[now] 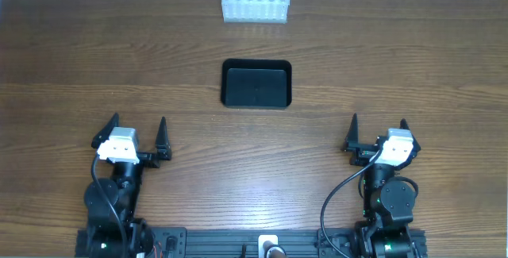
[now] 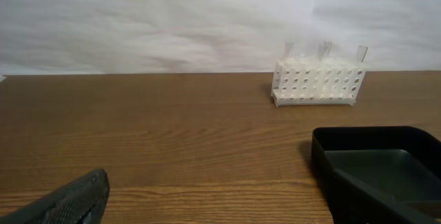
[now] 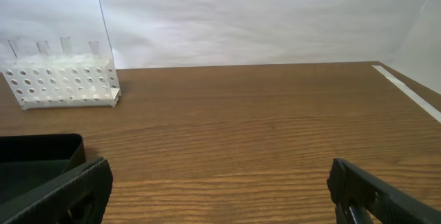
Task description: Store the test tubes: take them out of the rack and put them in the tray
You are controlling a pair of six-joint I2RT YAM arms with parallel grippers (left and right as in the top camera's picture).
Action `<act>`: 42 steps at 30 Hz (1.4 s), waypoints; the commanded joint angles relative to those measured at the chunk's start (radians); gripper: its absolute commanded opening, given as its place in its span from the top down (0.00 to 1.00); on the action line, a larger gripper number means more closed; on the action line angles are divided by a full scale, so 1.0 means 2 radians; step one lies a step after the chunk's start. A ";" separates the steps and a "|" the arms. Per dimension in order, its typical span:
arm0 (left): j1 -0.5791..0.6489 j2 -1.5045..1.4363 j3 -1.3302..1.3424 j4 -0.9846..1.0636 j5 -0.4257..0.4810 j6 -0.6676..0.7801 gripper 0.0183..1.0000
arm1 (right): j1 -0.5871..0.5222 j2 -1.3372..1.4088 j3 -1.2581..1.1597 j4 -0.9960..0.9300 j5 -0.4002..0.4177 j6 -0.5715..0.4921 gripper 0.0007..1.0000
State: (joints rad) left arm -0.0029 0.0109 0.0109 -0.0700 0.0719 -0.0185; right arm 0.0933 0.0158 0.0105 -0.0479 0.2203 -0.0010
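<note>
Left gripper (image 1: 138,120) and right gripper (image 1: 379,121) near the table's (image 1: 397,44) front edge, fingers wide, holding nothing.
Test tubes (image 2: 324,47) stand in a white rack (image 1: 255,5) by the far edge; black tray (image 1: 256,84) mid-table.

No writing, label, number or sign is showing legibly anywhere. The white rack (image 1: 255,5) at the far side, the black tray (image 1: 256,86) nearer in the middle and the wooden table (image 1: 397,51) are all presenting plain, unmarked surfaces.
</note>
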 commanded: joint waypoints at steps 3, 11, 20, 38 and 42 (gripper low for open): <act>0.003 -0.002 -0.002 -0.001 0.003 0.006 0.00 | -0.001 -0.005 -0.003 -0.001 0.006 -0.002 0.01; 0.003 -0.002 -0.002 -0.001 0.003 0.006 0.00 | -0.001 -0.005 -0.003 -0.001 0.006 -0.002 0.01; 0.003 -0.002 -0.002 -0.001 0.003 0.006 0.00 | -0.001 -0.005 -0.003 -0.001 0.006 -0.002 0.01; 0.003 0.013 -0.002 0.044 0.009 0.005 0.00 | -0.001 -0.005 -0.003 -0.001 0.006 -0.002 0.01; 0.003 0.103 0.009 0.180 0.009 0.006 0.00 | -0.001 -0.005 -0.003 -0.001 0.006 -0.002 0.01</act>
State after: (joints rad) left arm -0.0032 0.0921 0.0109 0.1780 0.0761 -0.0185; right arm 0.0933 0.0158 0.0109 -0.0490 0.2207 -0.0017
